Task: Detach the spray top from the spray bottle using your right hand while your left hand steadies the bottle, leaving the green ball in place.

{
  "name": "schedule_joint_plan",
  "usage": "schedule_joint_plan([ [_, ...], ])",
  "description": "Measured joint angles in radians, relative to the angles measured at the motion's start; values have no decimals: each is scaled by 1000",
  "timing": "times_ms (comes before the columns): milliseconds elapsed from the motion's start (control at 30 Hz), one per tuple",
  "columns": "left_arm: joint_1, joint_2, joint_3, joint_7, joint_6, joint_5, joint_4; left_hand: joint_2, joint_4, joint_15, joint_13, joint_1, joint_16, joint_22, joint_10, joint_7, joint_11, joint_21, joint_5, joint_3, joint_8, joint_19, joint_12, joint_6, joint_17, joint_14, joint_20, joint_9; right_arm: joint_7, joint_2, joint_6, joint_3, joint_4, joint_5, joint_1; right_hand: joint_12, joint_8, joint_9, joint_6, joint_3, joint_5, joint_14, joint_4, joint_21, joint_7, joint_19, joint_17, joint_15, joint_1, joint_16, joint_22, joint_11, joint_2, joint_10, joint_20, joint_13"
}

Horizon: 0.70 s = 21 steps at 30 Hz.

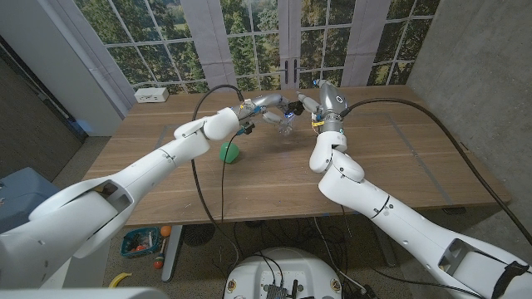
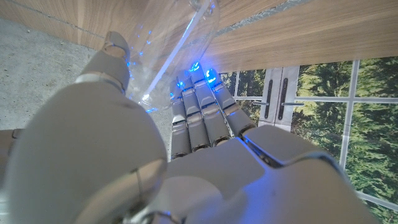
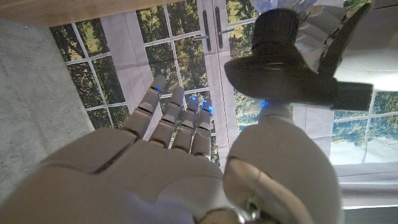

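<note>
— Wooden table under tall windows: where's the bottle?

— At twelve o'clock, lifted clear. My left hand is wrapped round the clear spray bottle, bracing it for the twist.

— The right?

— My right hand reaches for the black spray top. Green ball sits undisturbed at ten o'clock.

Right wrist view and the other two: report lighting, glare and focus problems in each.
Right wrist view: the black spray top is a dark backlit silhouette against bright windows; the right hand is close and soft. Left wrist view: blue glow on the left hand's fingers; the clear spray bottle shows blurred glints. Head view: even daylight, wide-angle bending; green ball sharp.
</note>
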Motion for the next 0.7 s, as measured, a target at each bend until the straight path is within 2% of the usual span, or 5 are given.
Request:
schedule_joint_plan([
  [133, -5, -5, 0, 8, 8, 5, 11, 0, -2, 0, 0, 0, 0, 0, 0, 0, 0, 0, 0, 2, 0, 0, -3, 0, 0, 0, 0, 0, 75, -43, -32, 0, -54, 21, 12, -6, -6, 0, -18, 4, 19, 0, -7, 0, 3, 0, -5, 0, -6, -8, 0, -1, 7, -15, 0, 0],
  [200, -8, -8, 0, 12, 11, 6, 17, 0, -3, 0, 0, 0, 0, 0, 0, 0, 0, 0, 0, 3, 0, 0, -4, 0, 0, 0, 0, 0, 121, -62, -65, -1, -81, 34, 17, -8, -8, 0, -31, 3, 23, -4, -11, -4, 6, -3, -5, -4, 13, -8, 0, 0, 26, -22, -3, 0],
  [500, -19, -17, 5, 25, 16, 12, 34, 0, -3, 0, 1, 0, -7, 0, 0, 0, 0, 0, 0, 3, 0, 0, -7, 0, 0, 0, 0, 0, 209, -128, -152, 10, -178, 92, 24, -19, -15, 0, -61, 3, 25, -30, -11, -12, 22, -22, -11, 2, 11, -25, 0, 13, 34, -56, 7, -3],
  [600, -21, -18, 7, 28, 17, 13, 37, 0, -3, 0, 1, 0, -7, 0, 0, 0, 0, 0, 0, 3, 0, 0, -7, 0, 0, 0, 0, 0, 235, -150, -177, 15, -204, 123, 30, -21, -14, 0, -62, 18, 25, -36, -27, -12, 23, -23, -15, -4, 34, -29, 0, 12, 57, -59, 9, -3],
  [700, -23, -18, 8, 31, 19, 13, 38, 0, -3, 0, 1, 0, -7, 0, 0, 0, 0, 0, 0, 3, 0, 0, -8, 0, 0, 0, 0, 0, 265, -173, -194, 25, -225, 160, 36, -21, -3, 0, -46, 33, 25, -39, -42, -12, 6, -27, -19, 0, 54, -32, 0, 12, 76, -59, 5, -3],
])
